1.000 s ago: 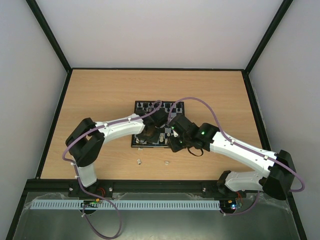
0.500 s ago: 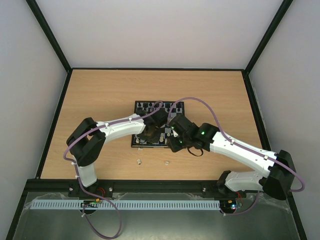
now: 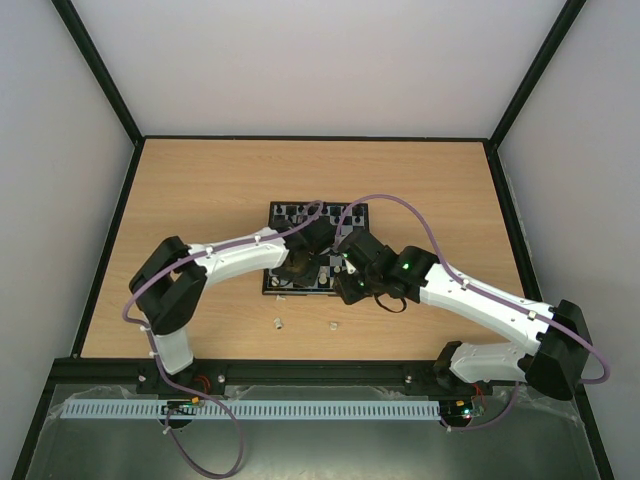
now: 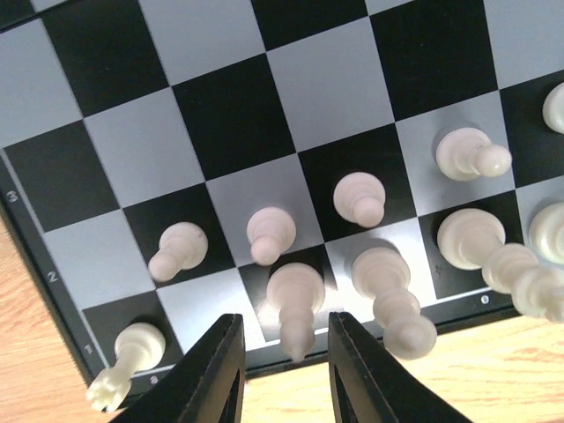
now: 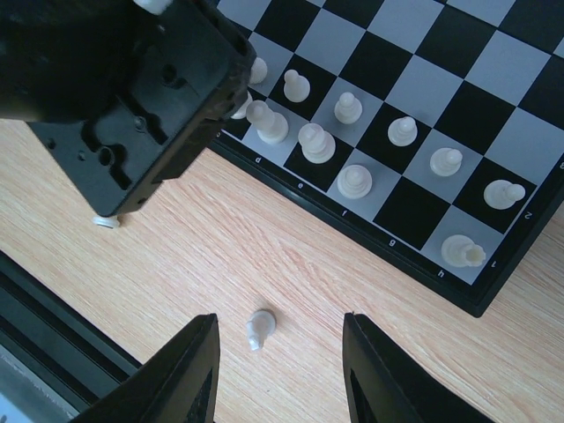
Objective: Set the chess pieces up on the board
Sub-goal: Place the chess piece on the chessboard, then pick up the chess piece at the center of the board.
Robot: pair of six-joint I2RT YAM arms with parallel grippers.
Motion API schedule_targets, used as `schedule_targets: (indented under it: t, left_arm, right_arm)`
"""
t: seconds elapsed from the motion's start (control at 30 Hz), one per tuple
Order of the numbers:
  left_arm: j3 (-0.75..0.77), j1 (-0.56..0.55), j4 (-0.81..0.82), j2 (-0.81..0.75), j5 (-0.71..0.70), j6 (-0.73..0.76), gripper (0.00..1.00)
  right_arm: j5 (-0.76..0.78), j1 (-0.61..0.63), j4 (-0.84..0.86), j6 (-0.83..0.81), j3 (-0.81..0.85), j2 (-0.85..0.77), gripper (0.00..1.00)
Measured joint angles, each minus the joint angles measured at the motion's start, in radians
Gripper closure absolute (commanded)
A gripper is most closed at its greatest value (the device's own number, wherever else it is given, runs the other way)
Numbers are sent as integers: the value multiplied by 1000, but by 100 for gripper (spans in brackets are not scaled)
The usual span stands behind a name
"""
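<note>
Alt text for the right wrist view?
The open right gripper hovers over a lone cream chess piece on the table, just off the board. More cream pieces stand on its two edge rows; the left arm's black housing fills the top left.

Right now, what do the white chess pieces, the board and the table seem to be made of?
The chess pieces: probably moulded plastic, cream-white, smooth with a soft sheen. The board: smooth, slightly glossy squares that faintly mirror the pieces, likely plastic or coated card; cannot tell which. The table: light wood grain, matte, possibly laminate.
</note>
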Motion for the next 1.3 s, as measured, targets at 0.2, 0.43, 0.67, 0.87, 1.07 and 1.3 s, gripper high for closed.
schedule_targets:
  t: [0.2,0.43,0.67,0.87,1.07,1.3]
  left_arm:
    - [-17,-1,-24,-91,-16,-19,67]
    - [-33,-2,-31,-235,-31,-42,45]
    - [-153,-7,14,-521,-35,-69,11]
    - [-300,-33,93,-716,-16,-92,1]
    - [-415,-41,166,-834,8,-121,1]
    - [-472,-42,224,-873,32,-136,1]
  right_arm:
    - [0,0,2,0,0,0,60]
    - [0,2,2,3,0,4,57]
    - [4,40,9,50,-20,56,49]
    - [28,141,25,130,-55,105,54]
    - [27,188,55,181,-153,106,58]
    - [15,195,102,192,-171,131,60]
